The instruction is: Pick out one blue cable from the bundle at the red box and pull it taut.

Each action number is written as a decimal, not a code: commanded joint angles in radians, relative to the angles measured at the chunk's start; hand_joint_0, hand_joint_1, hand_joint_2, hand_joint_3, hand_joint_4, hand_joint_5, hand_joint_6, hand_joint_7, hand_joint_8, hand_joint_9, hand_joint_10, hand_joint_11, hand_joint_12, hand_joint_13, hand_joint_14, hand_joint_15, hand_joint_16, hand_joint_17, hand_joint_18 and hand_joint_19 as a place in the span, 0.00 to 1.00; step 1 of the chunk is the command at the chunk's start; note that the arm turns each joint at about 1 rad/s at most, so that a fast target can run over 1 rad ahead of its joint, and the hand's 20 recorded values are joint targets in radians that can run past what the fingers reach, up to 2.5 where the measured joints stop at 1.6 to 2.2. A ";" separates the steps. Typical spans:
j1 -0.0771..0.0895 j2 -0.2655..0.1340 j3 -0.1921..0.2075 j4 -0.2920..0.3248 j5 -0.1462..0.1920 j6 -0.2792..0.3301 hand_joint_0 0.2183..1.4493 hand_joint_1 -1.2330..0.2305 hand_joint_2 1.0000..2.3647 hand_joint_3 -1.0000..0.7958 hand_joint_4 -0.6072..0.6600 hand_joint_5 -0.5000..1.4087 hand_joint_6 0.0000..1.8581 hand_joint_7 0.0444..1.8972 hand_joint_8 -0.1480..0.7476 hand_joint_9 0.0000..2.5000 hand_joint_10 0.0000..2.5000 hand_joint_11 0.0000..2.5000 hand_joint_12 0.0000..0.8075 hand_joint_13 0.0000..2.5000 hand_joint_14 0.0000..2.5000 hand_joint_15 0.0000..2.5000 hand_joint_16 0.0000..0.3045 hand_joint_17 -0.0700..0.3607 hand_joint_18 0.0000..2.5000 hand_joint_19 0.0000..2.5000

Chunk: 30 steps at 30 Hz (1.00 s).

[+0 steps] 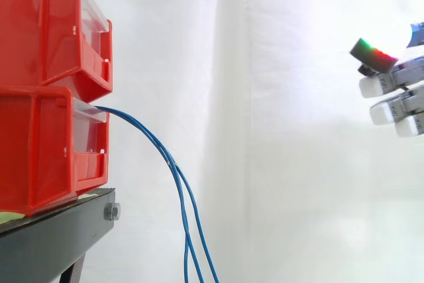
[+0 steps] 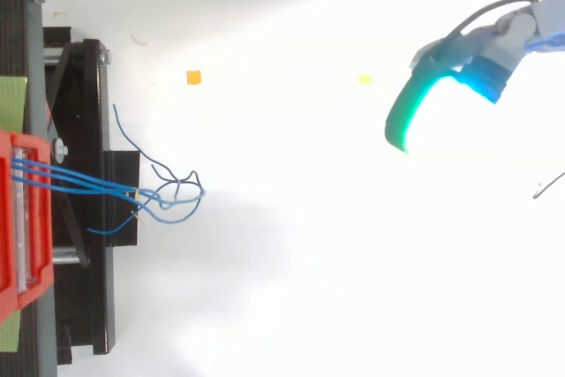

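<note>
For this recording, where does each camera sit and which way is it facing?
Side view: beside the work at about bin height, looking level across the stacked red bins on the black stand, white curtain behind; the hand comes in at the right edge, fingers relaxed.
Top view: above the work, looking down on the stand and the blue cables; the hand is at the upper right.
Shared: bins, stand, cables trailing from the lower bin, and the hand, well apart from them.
</note>
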 commanded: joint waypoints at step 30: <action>0.094 -0.438 0.238 0.204 0.324 -0.131 0.20 0.48 0.00 0.28 0.57 0.14 0.27 0.36 0.39 0.15 0.00 0.11 0.38 0.12 0.00 0.08 0.17 0.44 0.07 0.15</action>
